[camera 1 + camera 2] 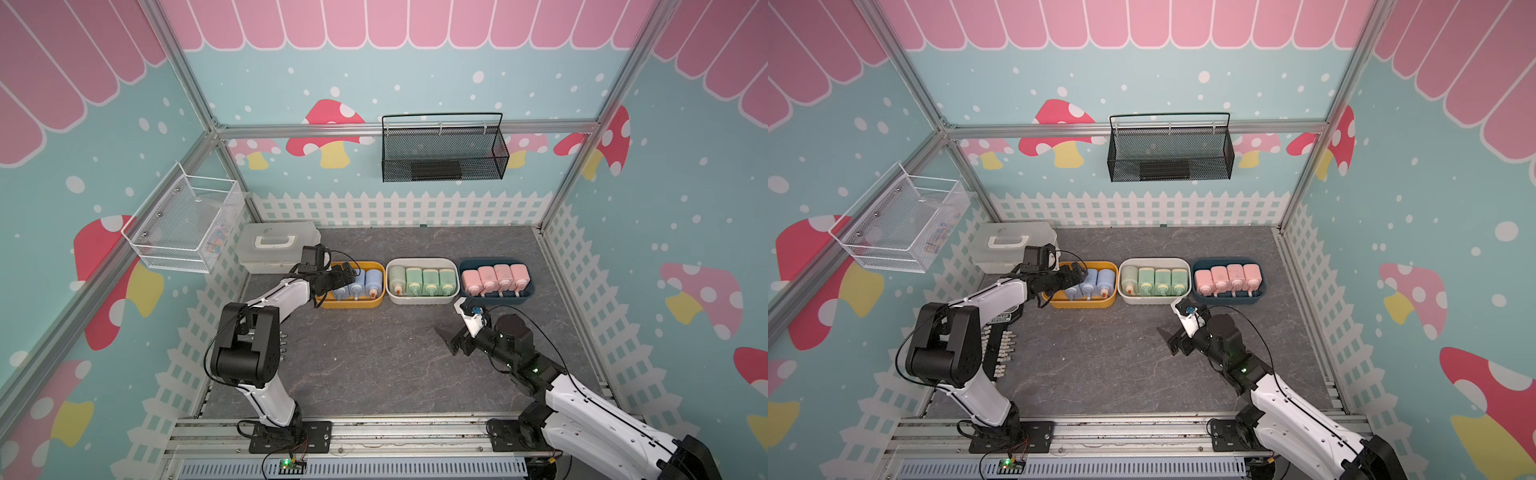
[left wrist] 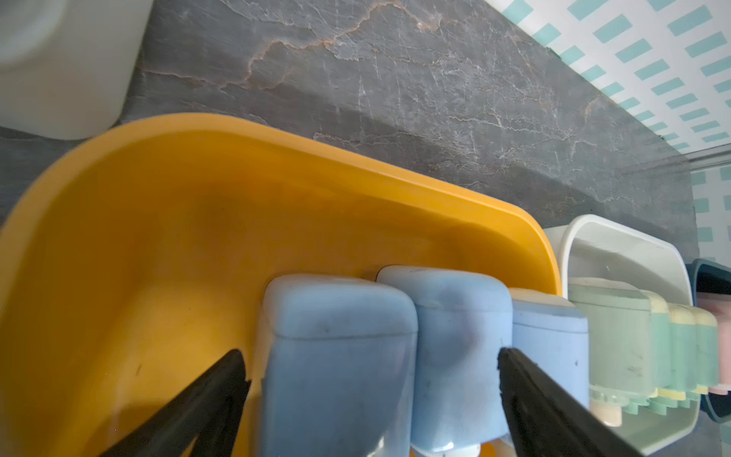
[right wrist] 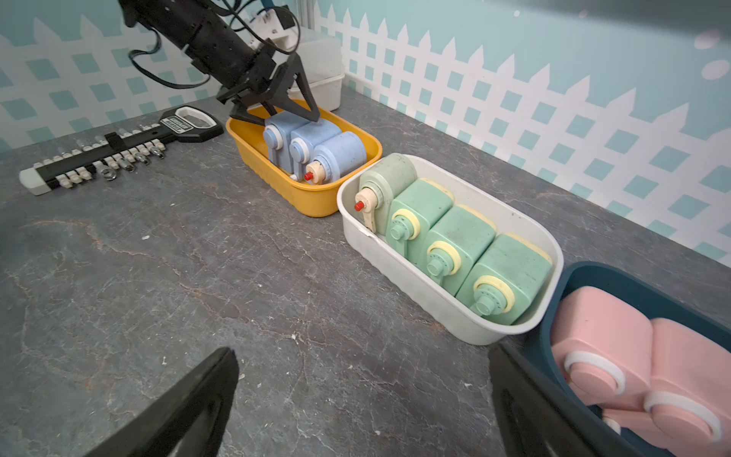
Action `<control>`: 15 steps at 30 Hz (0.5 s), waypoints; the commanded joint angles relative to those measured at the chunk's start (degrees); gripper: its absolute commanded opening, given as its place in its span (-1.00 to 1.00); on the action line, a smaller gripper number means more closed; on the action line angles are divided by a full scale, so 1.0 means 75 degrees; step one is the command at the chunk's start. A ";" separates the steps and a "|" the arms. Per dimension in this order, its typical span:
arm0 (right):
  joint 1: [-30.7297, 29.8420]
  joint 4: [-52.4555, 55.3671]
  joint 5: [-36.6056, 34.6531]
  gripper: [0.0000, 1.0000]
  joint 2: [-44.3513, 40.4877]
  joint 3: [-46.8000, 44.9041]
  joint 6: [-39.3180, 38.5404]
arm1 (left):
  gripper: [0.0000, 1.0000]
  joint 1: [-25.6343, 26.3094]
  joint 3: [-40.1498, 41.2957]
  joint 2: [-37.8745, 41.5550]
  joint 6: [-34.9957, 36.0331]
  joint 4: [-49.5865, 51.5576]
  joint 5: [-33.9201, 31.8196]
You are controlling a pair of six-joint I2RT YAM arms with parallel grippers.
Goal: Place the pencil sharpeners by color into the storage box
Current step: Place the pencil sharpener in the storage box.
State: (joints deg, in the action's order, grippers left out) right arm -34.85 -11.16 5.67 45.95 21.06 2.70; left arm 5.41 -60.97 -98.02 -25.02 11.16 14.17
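While left jaws gape over blue sharpeners (image 2: 340, 356) in the yellow tray (image 2: 158, 237), right jaws stand wide.

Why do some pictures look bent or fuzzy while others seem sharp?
In both top views the light is even, but the aluminium posts splay outward, a wide-lens effect; in the left wrist view the white case is a blur and the blue sharpeners look soft; in the right wrist view the right gripper has fuzzy fingers while the green sharpeners are crisp.
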 commanded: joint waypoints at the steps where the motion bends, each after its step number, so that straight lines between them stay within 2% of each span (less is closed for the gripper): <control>1: 0.0030 0.0206 -0.0833 0.97 0.0038 0.0116 0.0142 | 0.98 0.0033 0.0040 0.0638 0.0252 0.0215 -0.0330; 9: 0.0068 0.0178 -0.2500 0.97 0.0698 0.0445 0.0144 | 0.98 0.0043 0.0524 0.2061 0.0480 0.0492 -0.0686; 15: 0.0257 -0.0047 -0.3064 0.97 0.1014 0.0509 0.0183 | 0.98 0.0052 0.1212 0.3297 0.0736 0.0528 -0.1536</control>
State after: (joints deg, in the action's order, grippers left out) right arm -33.63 -10.41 -12.67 52.93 23.55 3.33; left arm 5.50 -53.93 -76.34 -21.78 13.85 7.22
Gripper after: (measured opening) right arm 0.986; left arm 0.989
